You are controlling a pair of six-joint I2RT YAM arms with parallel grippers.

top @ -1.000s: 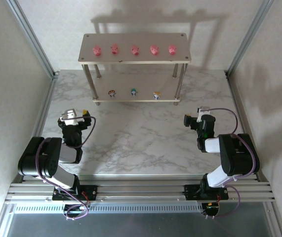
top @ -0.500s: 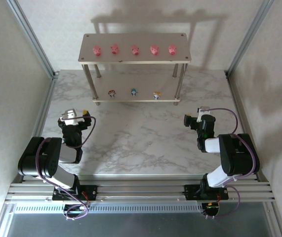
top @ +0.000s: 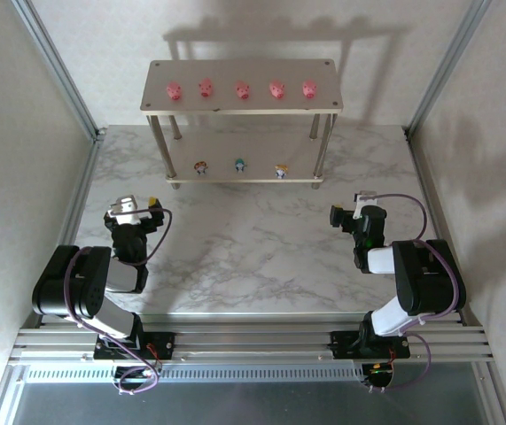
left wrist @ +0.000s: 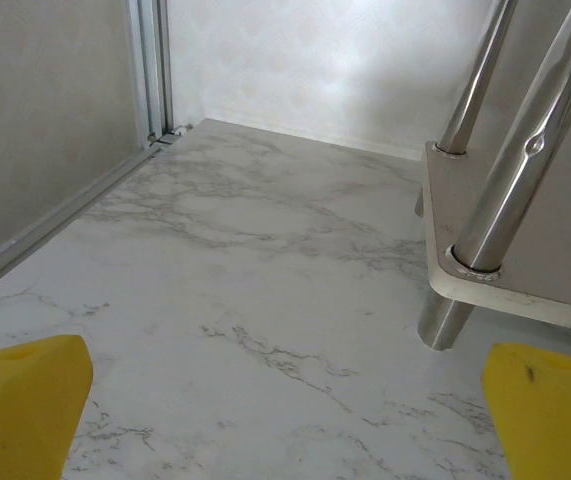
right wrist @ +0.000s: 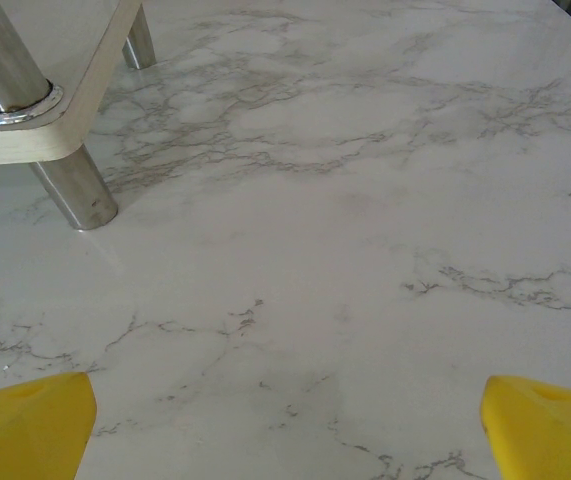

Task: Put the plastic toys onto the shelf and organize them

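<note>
The left gripper is spread wide and holds nothing, its yellow fingertips well apart over the marble table. The right gripper is just as wide and also empty.

The shelf stands beyond both, ahead and to the right of the left gripper and ahead and to the left of the right one. One silver leg rises near the left gripper's right fingertip.

Five pink pig toys sit in a row on the top board, well away from either gripper. On the lower board, nearer the grippers, three pale figurines stand apart from each other: the dark-red-topped figurine, the teal-topped figurine and the orange-topped figurine.
</note>
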